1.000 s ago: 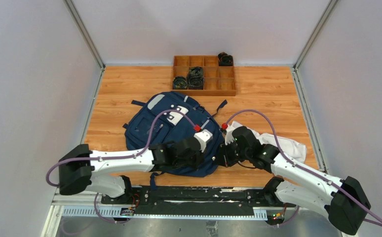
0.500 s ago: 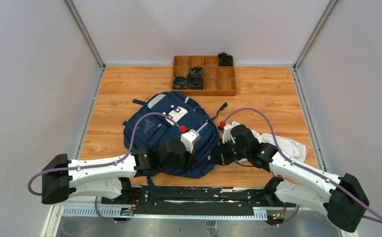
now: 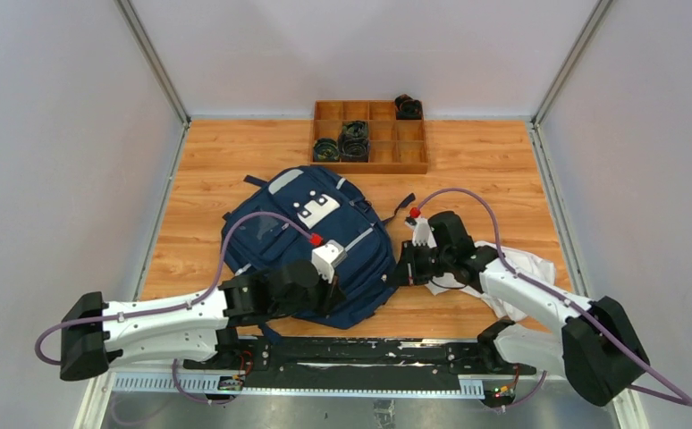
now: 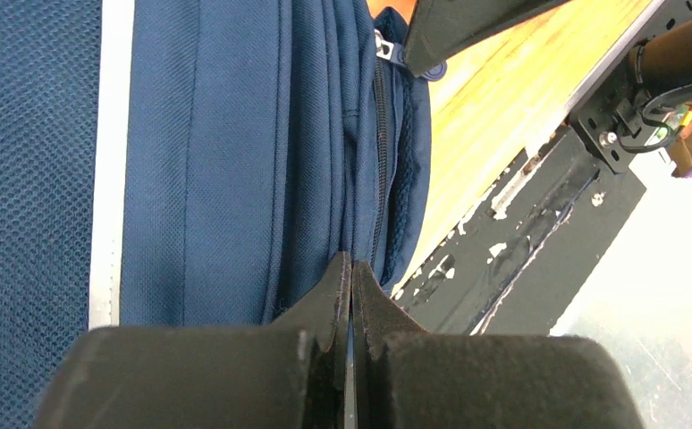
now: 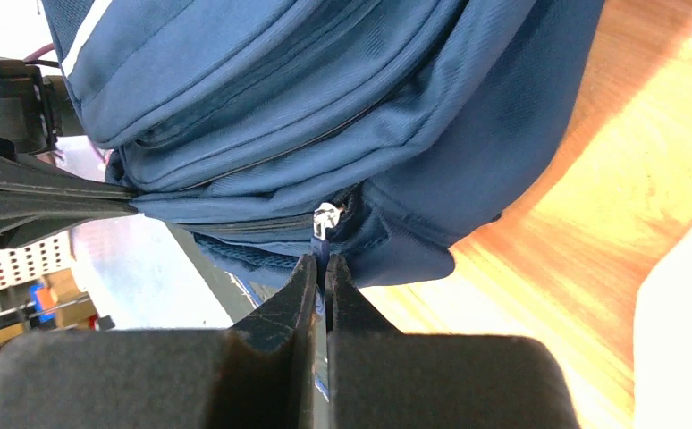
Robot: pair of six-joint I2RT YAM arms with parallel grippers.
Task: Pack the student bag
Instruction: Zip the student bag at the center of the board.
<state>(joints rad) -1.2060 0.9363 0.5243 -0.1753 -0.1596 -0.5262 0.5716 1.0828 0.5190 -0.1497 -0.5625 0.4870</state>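
The student bag [image 3: 298, 237] lies flat on the wooden table, navy with grey stripes and a pale front patch. My left gripper [image 3: 347, 295] is at its near right edge, shut on a fold of the bag's fabric [image 4: 235, 161]; the fingertips [image 4: 351, 268] meet beside the zip seam. My right gripper [image 3: 396, 273] is at the bag's right side, shut [image 5: 322, 264] on the blue tab hanging from the silver zipper slider [image 5: 325, 221]. In the right wrist view the left fingers [image 5: 56, 197] reach the bag [image 5: 324, 107] from the left.
A white cloth [image 3: 526, 268] lies under and beside my right arm. A wooden compartment tray [image 3: 414, 165] with dark rolled items [image 3: 354, 141] stands at the back. The black base rail [image 3: 360, 353] runs just below the bag's near edge.
My left arm has drawn back to the left, and the bag has shifted left and turned with it. My right gripper has moved away from the base, staying at the bag's right side.
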